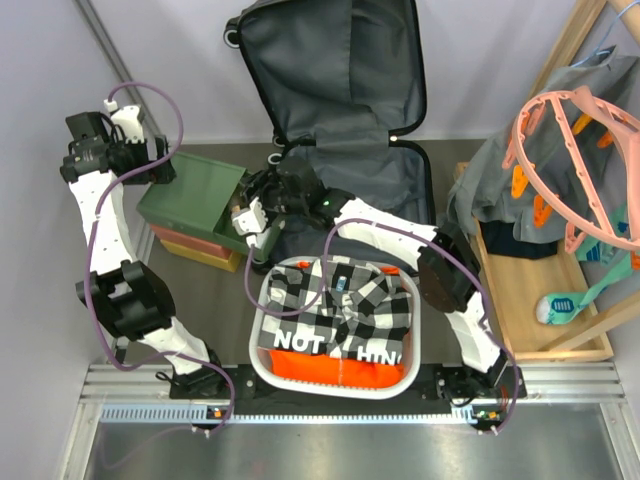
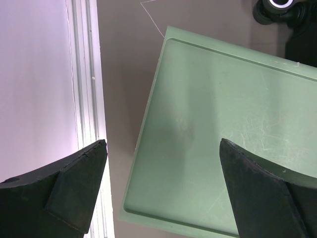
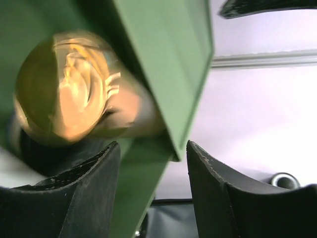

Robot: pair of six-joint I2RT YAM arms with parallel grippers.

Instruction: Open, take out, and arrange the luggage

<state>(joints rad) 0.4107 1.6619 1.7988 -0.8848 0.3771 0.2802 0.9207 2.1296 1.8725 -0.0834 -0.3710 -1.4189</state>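
**Right arm works at the green box while the suitcase stands open**

The luggage (image 1: 345, 90) sits at the far middle of the table. It is unzipped, with its lid leaning up against the far wall so the dark lining of both halves is exposed and easy to reach.

The right gripper (image 3: 153, 146) reaches left from the case to the near-right corner of the green-topped box (image 1: 190, 195). Its fingers stand partly apart around the box's edge, and a glossy amber object (image 3: 64, 94) lies just beyond the left finger. They grip nothing. This looks like the box's open drawer, with the amber item lying inside it.

The left gripper (image 2: 162, 144) hovers above the green lid, spread wide and holding nothing, apparently kept clear of the other arm.

At the near middle, the white basket (image 1: 262, 365) holds a checked shirt (image 1: 340, 305), so the unpacking seems well along.
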